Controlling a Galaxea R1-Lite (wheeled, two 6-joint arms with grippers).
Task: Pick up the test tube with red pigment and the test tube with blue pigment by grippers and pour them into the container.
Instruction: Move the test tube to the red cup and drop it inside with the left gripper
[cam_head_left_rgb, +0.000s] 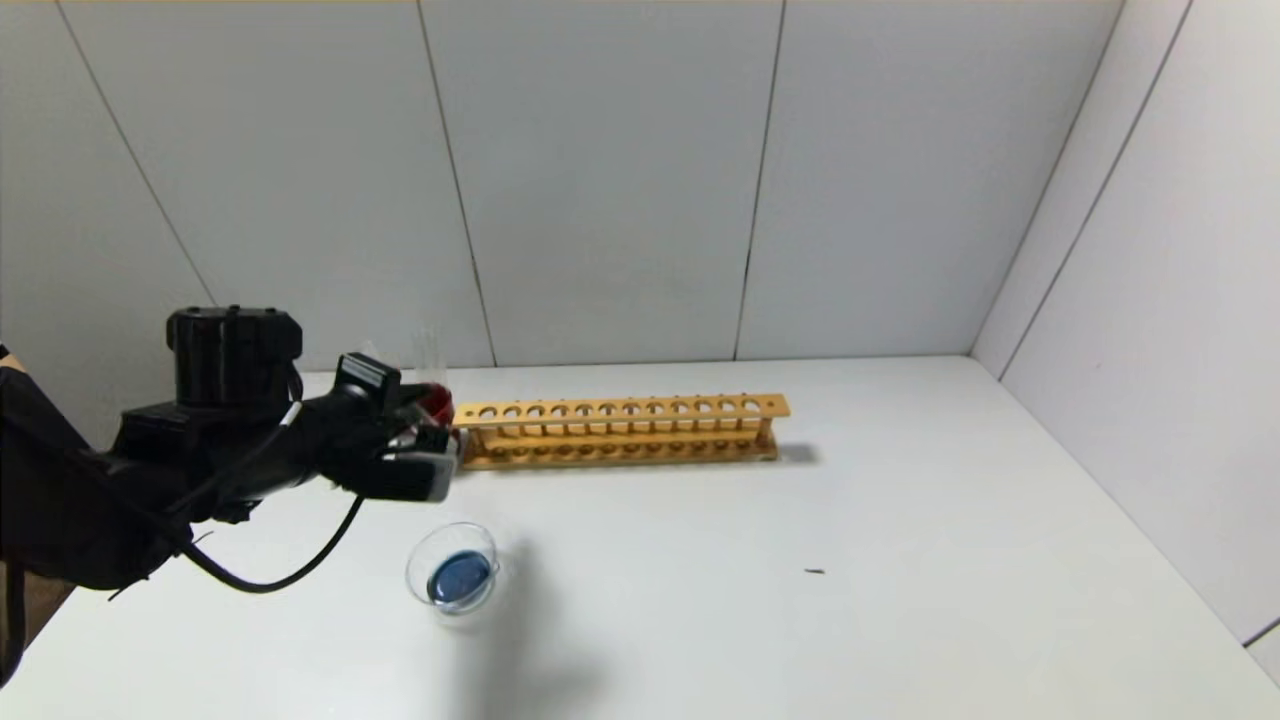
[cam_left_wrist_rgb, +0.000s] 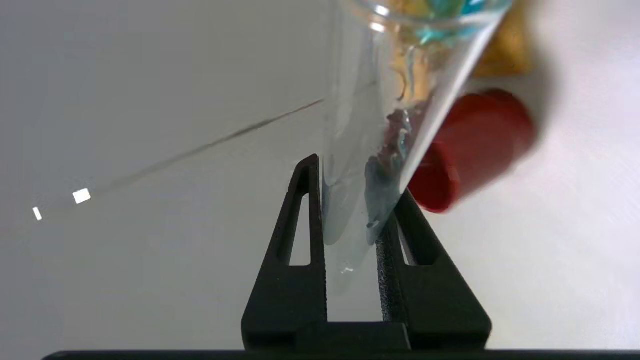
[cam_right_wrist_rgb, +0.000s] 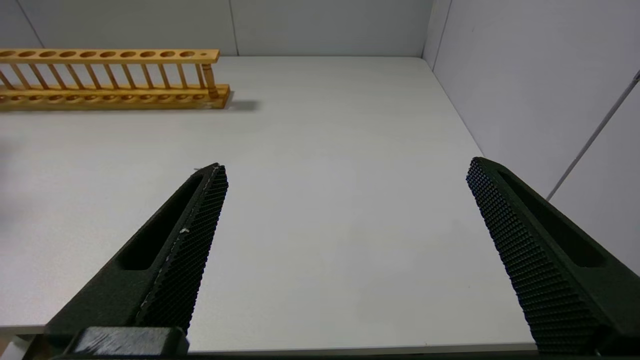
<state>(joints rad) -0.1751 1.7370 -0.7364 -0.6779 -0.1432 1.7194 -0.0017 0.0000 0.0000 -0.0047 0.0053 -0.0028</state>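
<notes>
The left gripper (cam_head_left_rgb: 425, 465), at the left of the head view, is clamped on a near-empty glass tube with blue traces, the test tube with blue pigment (cam_left_wrist_rgb: 370, 165). The white table (cam_head_left_rgb: 900, 560) fills the lower frame. A wooden rack (cam_head_left_rgb: 620, 430) sits mid-frame. Below the gripper, the container (cam_head_left_rgb: 452, 568) holds blue liquid. A red cup (cam_left_wrist_rgb: 475, 145) stands behind the tube. The right gripper (cam_right_wrist_rgb: 345, 250), seen only in its wrist view, has fingers wide apart.
</notes>
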